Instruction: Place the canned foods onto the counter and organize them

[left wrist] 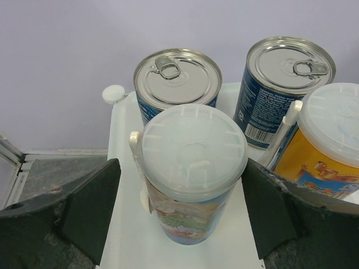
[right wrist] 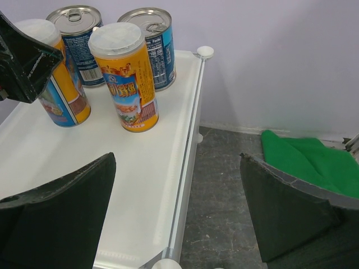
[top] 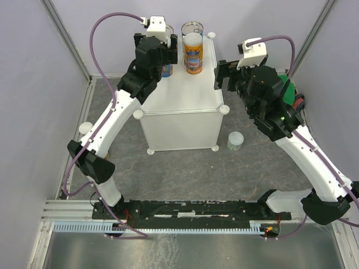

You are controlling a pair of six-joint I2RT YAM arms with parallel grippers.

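Note:
The white counter (top: 185, 101) carries several cans at its back. In the left wrist view a colourful white-lidded can (left wrist: 193, 168) stands upright between the wide-apart jaws of my left gripper (left wrist: 180, 174), with gaps on both sides. Behind it are two blue cans (left wrist: 177, 78) (left wrist: 286, 73), with an orange can (left wrist: 331, 134) to the right. My left gripper (top: 160, 56) hovers over the counter's back left. My right gripper (top: 224, 75) (right wrist: 178, 159) is open and empty over the counter's right edge (right wrist: 188, 168). A small whitish jar (top: 235, 140) stands on the floor.
The green cloth (right wrist: 314, 162) (top: 289, 92) lies on the grey floor right of the counter, under my right arm. A corner knob (top: 224, 109) sits just below the right gripper. Lilac walls close in behind and beside the counter.

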